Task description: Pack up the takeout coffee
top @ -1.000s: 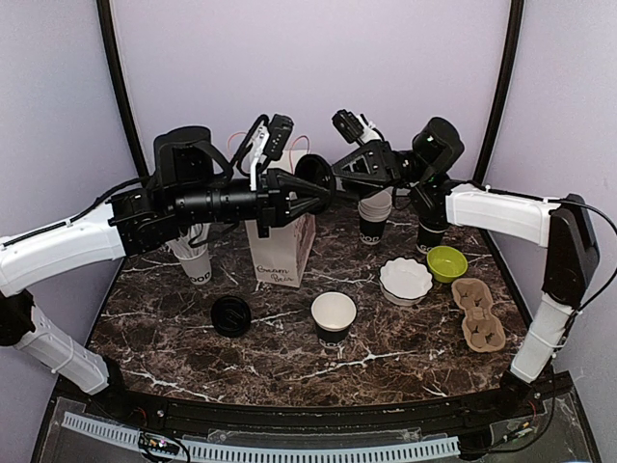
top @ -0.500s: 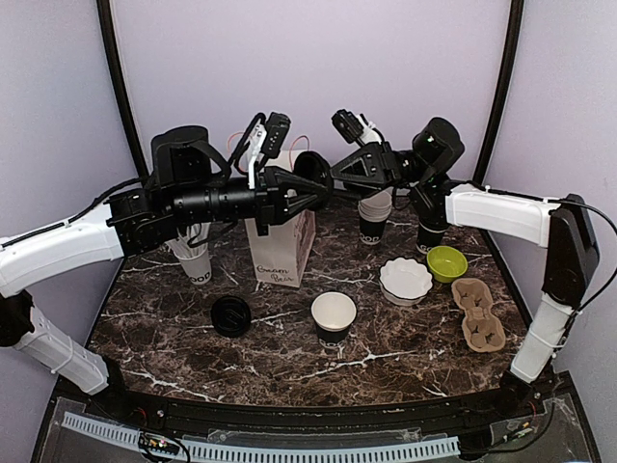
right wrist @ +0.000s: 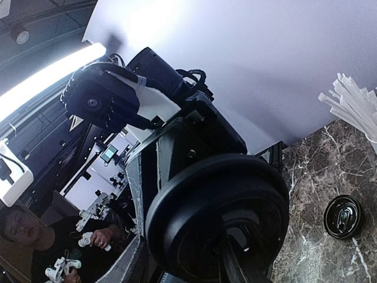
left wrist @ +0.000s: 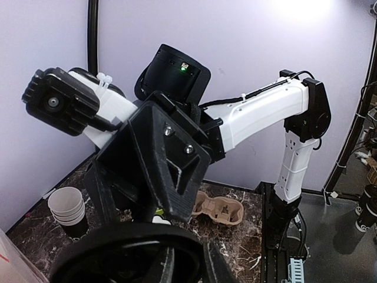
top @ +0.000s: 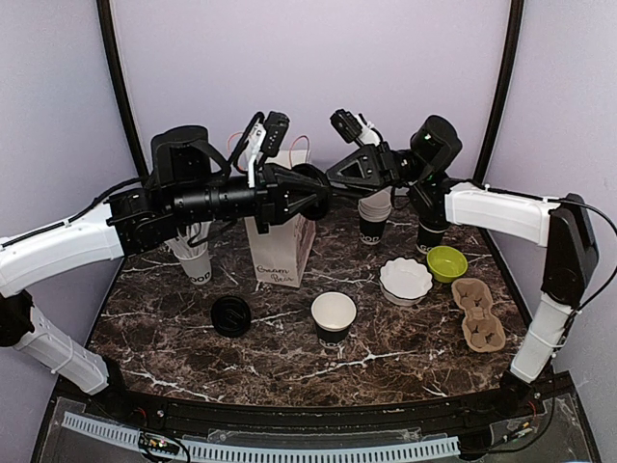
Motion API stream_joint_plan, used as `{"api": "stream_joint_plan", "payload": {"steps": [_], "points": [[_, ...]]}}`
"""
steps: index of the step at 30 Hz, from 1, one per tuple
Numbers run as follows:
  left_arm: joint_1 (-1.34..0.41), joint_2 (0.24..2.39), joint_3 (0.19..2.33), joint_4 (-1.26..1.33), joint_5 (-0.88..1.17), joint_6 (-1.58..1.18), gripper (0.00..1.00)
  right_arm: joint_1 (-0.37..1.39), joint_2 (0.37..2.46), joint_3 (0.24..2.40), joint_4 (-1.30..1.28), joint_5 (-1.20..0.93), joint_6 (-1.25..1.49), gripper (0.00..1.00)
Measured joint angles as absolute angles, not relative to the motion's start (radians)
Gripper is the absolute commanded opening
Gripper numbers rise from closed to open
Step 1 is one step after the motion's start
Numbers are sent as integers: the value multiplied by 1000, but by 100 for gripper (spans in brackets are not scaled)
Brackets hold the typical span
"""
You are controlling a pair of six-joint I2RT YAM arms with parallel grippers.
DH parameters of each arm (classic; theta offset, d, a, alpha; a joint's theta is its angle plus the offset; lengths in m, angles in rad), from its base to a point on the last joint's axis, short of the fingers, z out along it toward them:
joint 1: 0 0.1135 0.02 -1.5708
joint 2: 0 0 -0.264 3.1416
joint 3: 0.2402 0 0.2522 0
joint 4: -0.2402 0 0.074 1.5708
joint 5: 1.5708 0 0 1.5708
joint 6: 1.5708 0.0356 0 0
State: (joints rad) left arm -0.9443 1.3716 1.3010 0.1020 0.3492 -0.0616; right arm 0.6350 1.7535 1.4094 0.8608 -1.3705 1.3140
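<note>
- L gripper (top: pixel 301 193), mid-air above the paper bag (top: pixel 281 253) at far centre: clamped on the rim of a black lid (right wrist: pixel 218 218); grip has just begun to ease vs a sec ago
- R gripper (top: pixel 333 176), nose to nose w/ it: jaws have been narrowing around the same lid; can't tell if they're on the lid yet
- My read: lid handover L→R underway; capping and bagging both not yet done
- Takeout coffee: no capped cup clearly visible; best candidate is the open cup (top: pixel 333 316), upright near centre of the table (top: pixel 405 347), well apart from both grippers; black outside w/ white lettering, white-lined, no lid
- Held lid: round, thick raised rim, glossy black plastic, face turned toward R wrist cam; can't tell if anything sits behind it
- Spare lid (top: pixel 231 315) lies flat on the table, left of the open cup
</note>
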Motion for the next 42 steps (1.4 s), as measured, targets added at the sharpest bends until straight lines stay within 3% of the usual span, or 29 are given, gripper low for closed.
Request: {"api": "stream_joint_plan", "payload": {"steps": [6, 12, 17, 19, 29, 38, 42], "points": [[-944, 1372, 1298, 102, 336, -59, 25, 635, 1760, 1416, 859, -1373, 1303, 33], [-944, 1373, 1280, 96, 310, -51, 35, 635, 1773, 1420, 853, -1373, 1294, 32], [-944, 1382, 1279, 95, 291, -42, 52, 635, 1774, 1427, 838, -1370, 1286, 32], [-946, 1387, 1278, 95, 283, -40, 55, 632, 1775, 1427, 828, -1368, 1280, 32], [-949, 1404, 1278, 92, 206, -38, 53, 623, 1791, 1427, 805, -1336, 1274, 28], [-951, 1408, 1278, 71, 16, -39, 39, 621, 1808, 1428, 810, -1333, 1292, 28], [-945, 1411, 1278, 70, -42, -41, 37, 628, 1810, 1429, 811, -1332, 1297, 28]]}}
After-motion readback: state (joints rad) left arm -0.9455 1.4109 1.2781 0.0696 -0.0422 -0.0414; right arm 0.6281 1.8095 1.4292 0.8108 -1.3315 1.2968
